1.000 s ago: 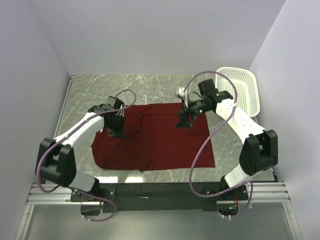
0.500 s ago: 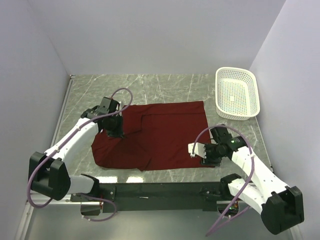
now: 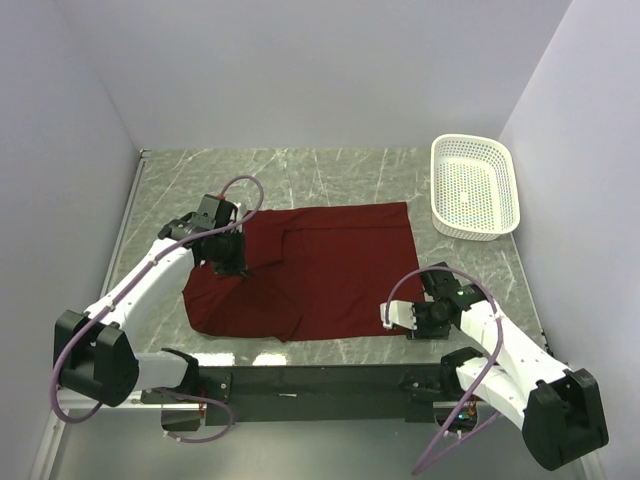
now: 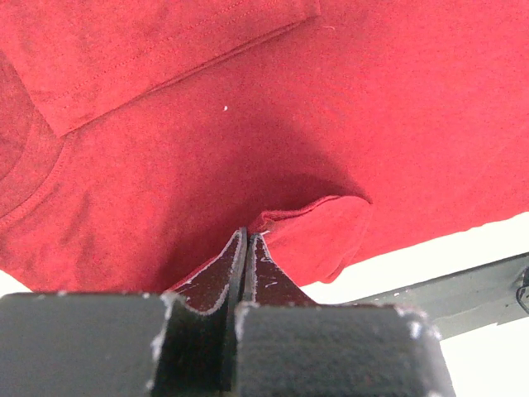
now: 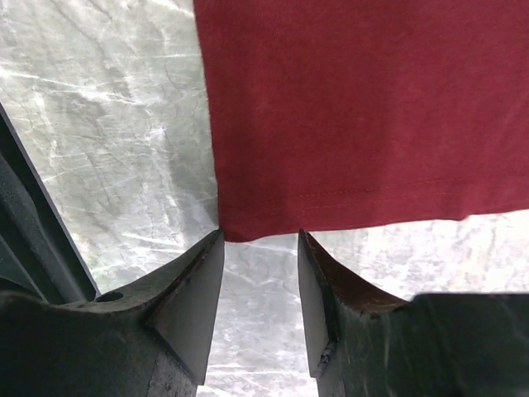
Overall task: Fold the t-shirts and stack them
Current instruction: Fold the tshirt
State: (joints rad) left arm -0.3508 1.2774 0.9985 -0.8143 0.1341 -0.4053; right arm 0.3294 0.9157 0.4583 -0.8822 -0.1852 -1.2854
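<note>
Nearest me, close to the near edge of the worktop [image 3: 330,170] and towards its right side, my right gripper [image 3: 405,320] sits low at the near right corner of the maroon t-shirt [image 3: 330,275]. Its jaws stand apart. The hem corner lies just at their tips, not pinched, and bare marble shows between the fingers [image 5: 194,298].

The t-shirt lies spread across the middle of the worktop, with a flap folded over on its left part. Farther in, on the shirt's left side, my left gripper [image 3: 230,265] is shut and empty, hovering above the red cloth.

At the far right corner stands a white mesh basket [image 3: 472,185], well apart from the shirt.
</note>
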